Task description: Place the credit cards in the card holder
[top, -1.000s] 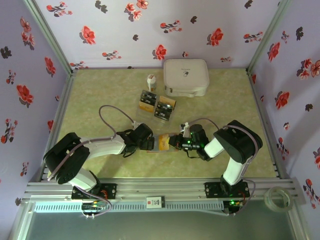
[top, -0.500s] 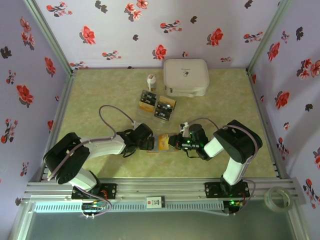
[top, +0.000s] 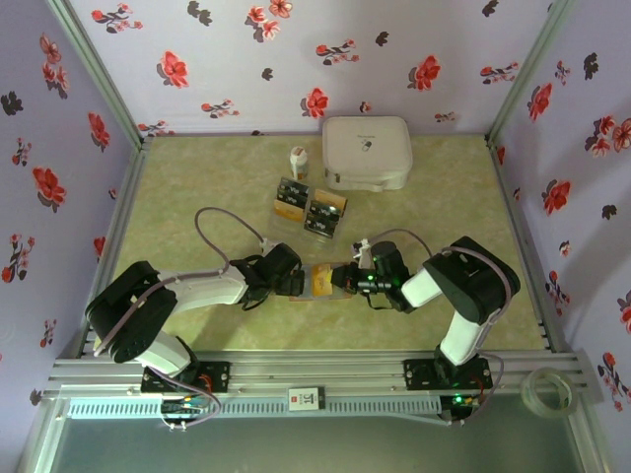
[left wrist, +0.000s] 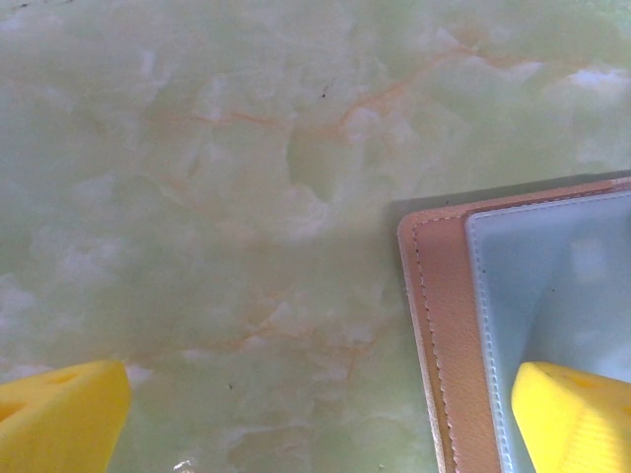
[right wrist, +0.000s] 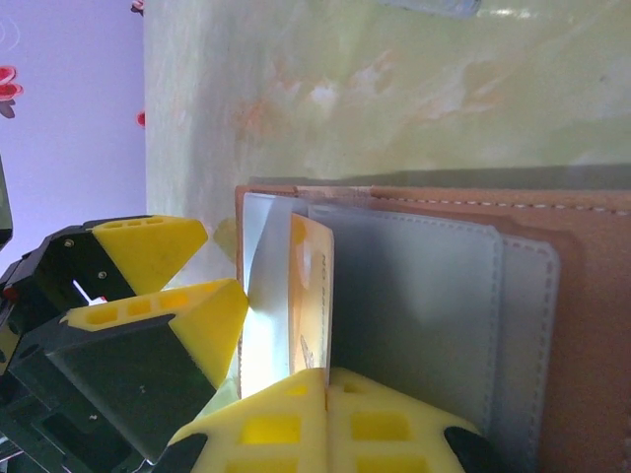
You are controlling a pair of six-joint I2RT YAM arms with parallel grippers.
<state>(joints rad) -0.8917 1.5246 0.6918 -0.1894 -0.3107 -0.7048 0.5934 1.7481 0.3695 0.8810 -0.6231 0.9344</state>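
The card holder (top: 321,281) lies open near the table's front, reddish-brown with a grey inside (right wrist: 434,305). My right gripper (top: 342,279) is shut on a gold-orange credit card (right wrist: 314,291), holding it on edge at the holder's inner pocket. My left gripper (top: 297,281) is open at the holder's left side. One of its yellow fingers (left wrist: 577,414) rests on the grey inner flap (left wrist: 532,286); the other (left wrist: 59,414) is over bare table. More credit cards (top: 289,198) (top: 325,213), black and gold, lie behind in the middle of the table.
A small white bottle (top: 298,161) and a big white rounded case (top: 367,153) stand at the back. Flowered walls close in the table on three sides. A roll of tape (top: 549,390) lies outside at the front right.
My right gripper has stayed put with the gold-orange card. The left arm has stayed put.
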